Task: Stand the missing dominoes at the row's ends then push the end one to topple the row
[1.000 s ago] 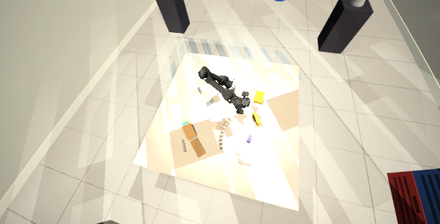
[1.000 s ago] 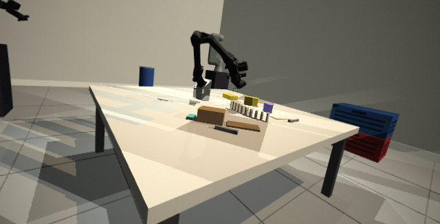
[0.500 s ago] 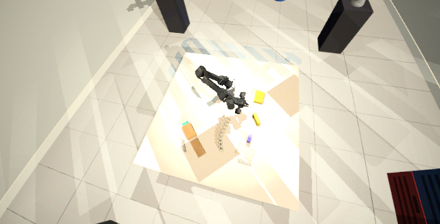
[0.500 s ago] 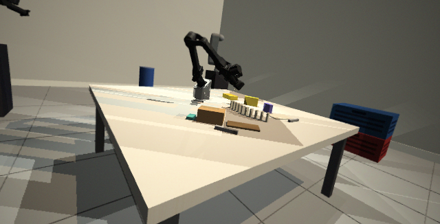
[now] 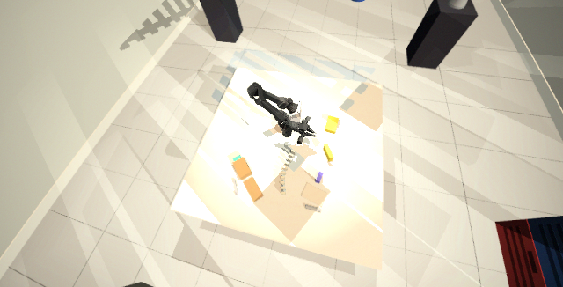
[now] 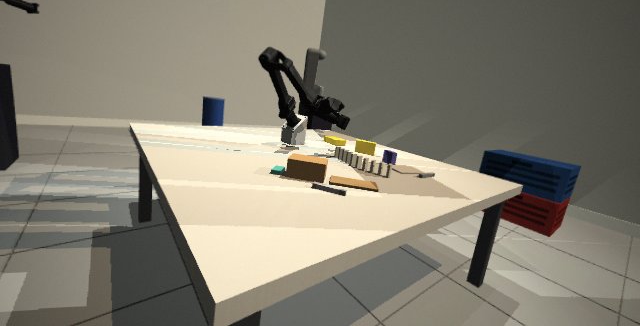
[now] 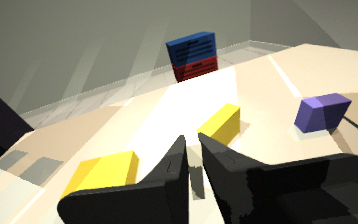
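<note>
My gripper [image 5: 315,134] [image 6: 345,124] [image 7: 190,138] is shut on a domino. The pale, narrow domino [image 7: 196,172] shows between the fingers in the wrist view; it is too small to make out in the top and exterior views. The gripper is raised above the table, between the arm's base and the near end of the row. Several pale dominoes [image 6: 374,165] [image 5: 282,186] stand upright in a slightly curved row. Glare and shadows blur the row's end near the arm in the top view, and the row is out of the wrist view.
Two yellow blocks [image 5: 332,124] [image 6: 365,147] [image 7: 220,127] and a purple block [image 5: 318,177] [image 6: 390,157] [image 7: 322,114] lie along one side of the row. On the other side are a tall orange-brown block [image 6: 307,168], a flat one [image 6: 353,183] and a teal piece [image 6: 278,170].
</note>
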Tool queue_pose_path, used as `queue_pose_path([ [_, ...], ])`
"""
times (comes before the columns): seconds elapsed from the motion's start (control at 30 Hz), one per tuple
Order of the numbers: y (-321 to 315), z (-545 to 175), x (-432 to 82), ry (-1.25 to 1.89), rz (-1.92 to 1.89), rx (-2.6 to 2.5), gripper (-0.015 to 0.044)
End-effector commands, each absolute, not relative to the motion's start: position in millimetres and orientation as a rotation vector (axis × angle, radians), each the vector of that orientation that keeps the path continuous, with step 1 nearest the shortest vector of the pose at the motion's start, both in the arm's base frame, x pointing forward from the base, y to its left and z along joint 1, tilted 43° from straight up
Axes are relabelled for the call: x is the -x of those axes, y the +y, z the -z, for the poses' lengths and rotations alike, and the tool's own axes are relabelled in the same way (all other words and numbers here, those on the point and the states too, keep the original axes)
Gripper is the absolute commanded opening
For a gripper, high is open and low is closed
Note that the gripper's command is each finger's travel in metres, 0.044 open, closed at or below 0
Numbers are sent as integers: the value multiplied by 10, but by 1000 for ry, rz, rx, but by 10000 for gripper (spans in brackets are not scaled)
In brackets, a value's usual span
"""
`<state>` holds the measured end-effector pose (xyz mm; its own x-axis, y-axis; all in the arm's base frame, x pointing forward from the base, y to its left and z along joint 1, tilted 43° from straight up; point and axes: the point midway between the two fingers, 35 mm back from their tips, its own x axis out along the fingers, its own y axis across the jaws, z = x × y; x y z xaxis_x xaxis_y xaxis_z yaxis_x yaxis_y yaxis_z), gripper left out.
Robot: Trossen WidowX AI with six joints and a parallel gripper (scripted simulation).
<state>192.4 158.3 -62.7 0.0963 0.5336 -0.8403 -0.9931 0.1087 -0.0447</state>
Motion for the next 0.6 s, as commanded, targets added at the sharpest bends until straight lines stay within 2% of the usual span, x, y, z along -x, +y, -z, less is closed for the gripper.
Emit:
queue_pose_path([
  [0.0,1540,554,-1887,675,-1316,746,28],
  [0.23,1492,427,-1842,516,-1317,747,28],
  [0.57,1491,424,-1840,511,-1317,747,28],
])
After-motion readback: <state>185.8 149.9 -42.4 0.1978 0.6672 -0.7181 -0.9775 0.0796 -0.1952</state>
